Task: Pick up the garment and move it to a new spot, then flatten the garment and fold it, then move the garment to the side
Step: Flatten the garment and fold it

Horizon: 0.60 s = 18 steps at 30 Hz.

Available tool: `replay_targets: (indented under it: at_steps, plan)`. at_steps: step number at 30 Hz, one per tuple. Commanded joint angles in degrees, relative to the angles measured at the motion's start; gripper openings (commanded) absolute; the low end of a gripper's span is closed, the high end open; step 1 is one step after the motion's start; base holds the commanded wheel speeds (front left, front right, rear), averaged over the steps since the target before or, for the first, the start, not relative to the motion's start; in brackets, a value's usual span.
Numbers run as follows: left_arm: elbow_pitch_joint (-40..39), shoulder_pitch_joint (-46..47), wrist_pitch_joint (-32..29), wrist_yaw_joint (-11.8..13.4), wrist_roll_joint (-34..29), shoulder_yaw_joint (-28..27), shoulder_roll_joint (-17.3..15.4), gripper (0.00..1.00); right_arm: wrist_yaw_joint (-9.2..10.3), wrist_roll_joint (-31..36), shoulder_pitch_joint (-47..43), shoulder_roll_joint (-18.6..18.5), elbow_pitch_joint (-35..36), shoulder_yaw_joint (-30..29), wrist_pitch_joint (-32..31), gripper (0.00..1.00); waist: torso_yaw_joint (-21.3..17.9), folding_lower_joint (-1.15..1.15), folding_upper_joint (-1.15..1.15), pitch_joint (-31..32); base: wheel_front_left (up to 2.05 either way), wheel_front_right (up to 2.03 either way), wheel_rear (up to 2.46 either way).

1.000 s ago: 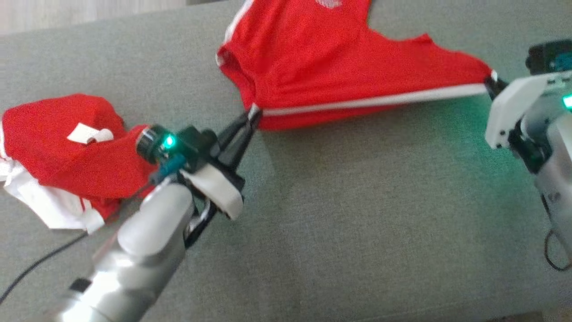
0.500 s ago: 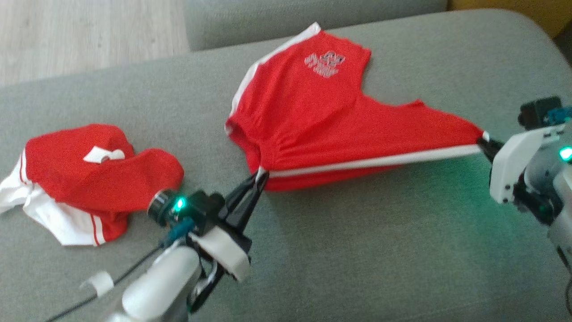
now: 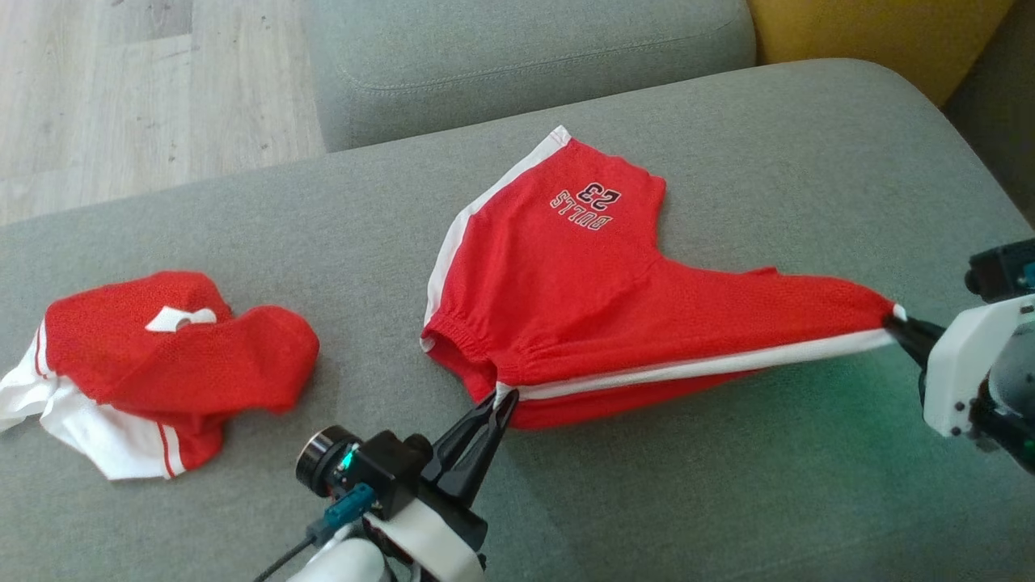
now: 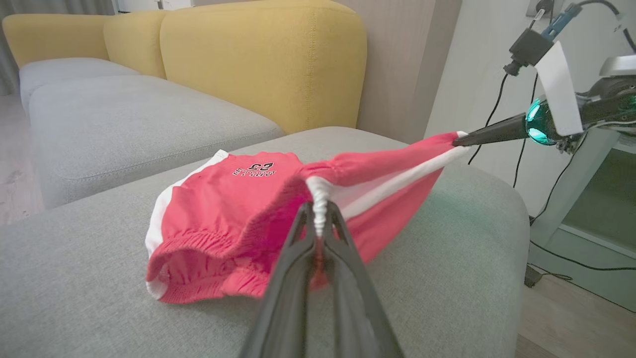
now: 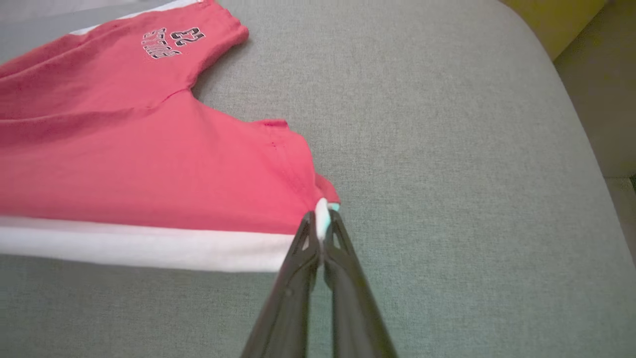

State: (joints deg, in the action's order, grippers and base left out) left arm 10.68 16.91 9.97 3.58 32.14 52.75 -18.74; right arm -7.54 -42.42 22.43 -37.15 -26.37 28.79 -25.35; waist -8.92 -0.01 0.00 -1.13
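Note:
The garment [image 3: 582,299] is a pair of red shorts with white side stripes and a "BULLS 23" print, lying on the grey sofa seat [image 3: 687,501]. My left gripper [image 3: 503,398] is shut on the waistband end of the near white stripe. My right gripper [image 3: 896,317] is shut on the hem end of that stripe, which runs taut between them, lifted a little off the seat. The left wrist view has the garment [image 4: 233,209] pinched in the left gripper [image 4: 319,211]. In the right wrist view the right gripper [image 5: 322,216] holds the garment [image 5: 149,164] by its stripe corner.
A second red and white garment [image 3: 154,368] lies crumpled at the seat's left. Another grey cushion [image 3: 517,56] sits behind, wooden floor [image 3: 121,97] at far left, a yellow sofa back [image 3: 873,28] at top right. The seat's right edge [image 3: 994,194] drops away.
The head camera has tilted, so the whole scene sits lower in view and the far leg with its print shows. Both grippers keep their hold on the taut stripe.

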Motion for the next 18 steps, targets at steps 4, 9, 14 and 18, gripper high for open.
replay_targets:
  at_steps: [4,9,14,18]
  plan:
    - [-3.4,2.2,-0.2,1.2,0.2,-2.5,-1.6,0.0,0.05,2.0,-0.8,-1.8,5.5,-4.0,-1.2,0.0,0.1,0.01,0.0,0.0,0.0,0.0,0.0]
    - [-4.3,2.8,-0.4,2.2,0.3,-3.1,-1.3,0.0,0.05,5.4,-1.4,-0.2,8.9,-8.1,-1.8,0.0,1.1,0.01,0.0,-0.9,0.0,0.0,0.0]
    - [-4.4,5.0,-0.8,2.3,0.0,-3.6,-1.2,0.0,0.05,9.4,0.2,1.5,11.2,-11.5,-1.9,0.0,3.0,0.01,0.0,-4.0,0.0,0.0,0.0]
    - [-3.4,8.1,-1.0,2.1,-0.3,-4.2,-0.5,0.0,0.05,12.4,3.9,3.3,11.4,-13.3,-2.0,0.0,5.2,0.01,0.0,-7.4,0.0,0.0,0.0]
